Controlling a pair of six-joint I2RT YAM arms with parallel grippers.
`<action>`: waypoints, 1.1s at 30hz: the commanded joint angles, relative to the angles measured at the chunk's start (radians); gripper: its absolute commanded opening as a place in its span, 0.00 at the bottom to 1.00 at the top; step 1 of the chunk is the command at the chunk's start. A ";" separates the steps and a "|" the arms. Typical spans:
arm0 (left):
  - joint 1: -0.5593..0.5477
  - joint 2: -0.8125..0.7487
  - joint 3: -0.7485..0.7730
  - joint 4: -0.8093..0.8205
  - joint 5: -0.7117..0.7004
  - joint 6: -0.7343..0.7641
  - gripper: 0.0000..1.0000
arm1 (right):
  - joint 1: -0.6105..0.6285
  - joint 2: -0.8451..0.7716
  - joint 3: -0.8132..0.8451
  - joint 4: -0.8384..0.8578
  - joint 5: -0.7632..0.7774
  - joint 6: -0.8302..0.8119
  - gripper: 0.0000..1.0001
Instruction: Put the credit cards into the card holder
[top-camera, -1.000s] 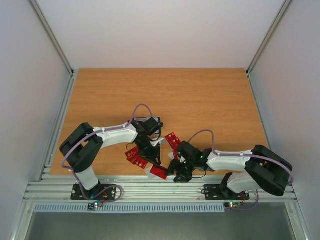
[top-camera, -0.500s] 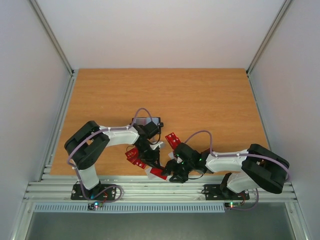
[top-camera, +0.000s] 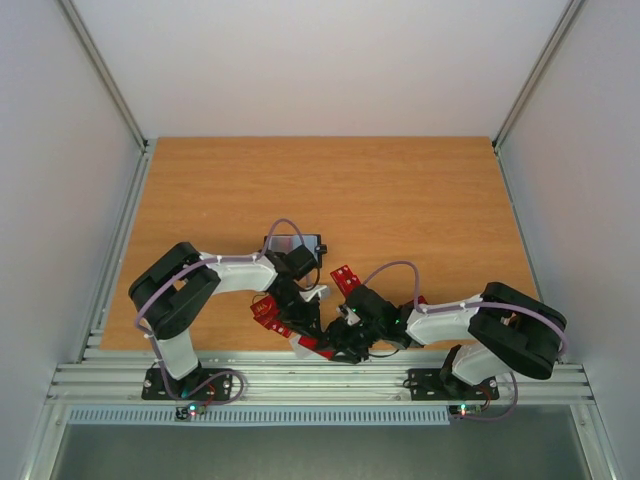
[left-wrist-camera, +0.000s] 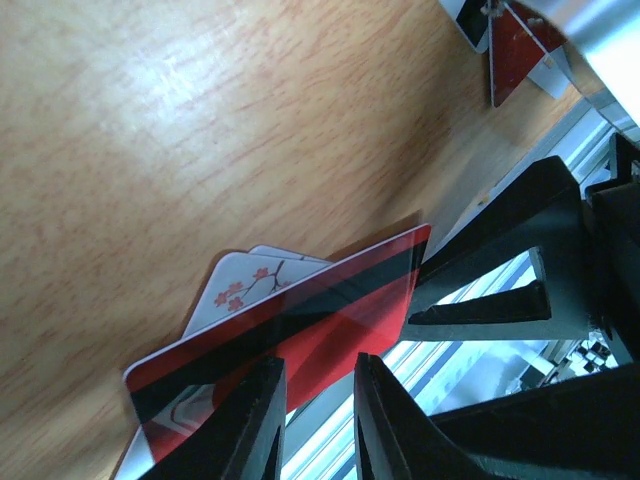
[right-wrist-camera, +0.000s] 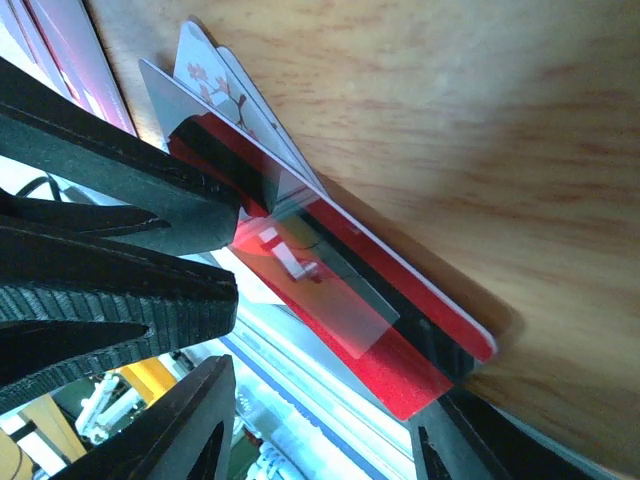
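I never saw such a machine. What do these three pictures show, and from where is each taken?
Two robot arms stand at the near edge of a wooden table. One picture looks down from above; the other two come from cameras on the wrists. Red cards and a black card holder lie on the table. Both tools meet at one red card at the near edge. The left tool has its fingers over it; whether it grips, I cannot tell. The right tool stands open by the card's other end.

wooden table (top-camera: 400, 190), pale walls (top-camera: 330, 60)
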 joint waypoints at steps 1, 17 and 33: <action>-0.007 0.043 -0.038 0.021 -0.077 -0.008 0.23 | -0.006 0.013 -0.013 -0.017 0.083 0.009 0.45; -0.007 -0.016 -0.060 0.062 -0.014 -0.068 0.23 | -0.006 -0.083 0.069 -0.211 0.131 -0.065 0.13; 0.003 -0.133 0.012 -0.008 -0.016 -0.103 0.27 | -0.010 -0.119 0.140 -0.331 0.138 -0.139 0.01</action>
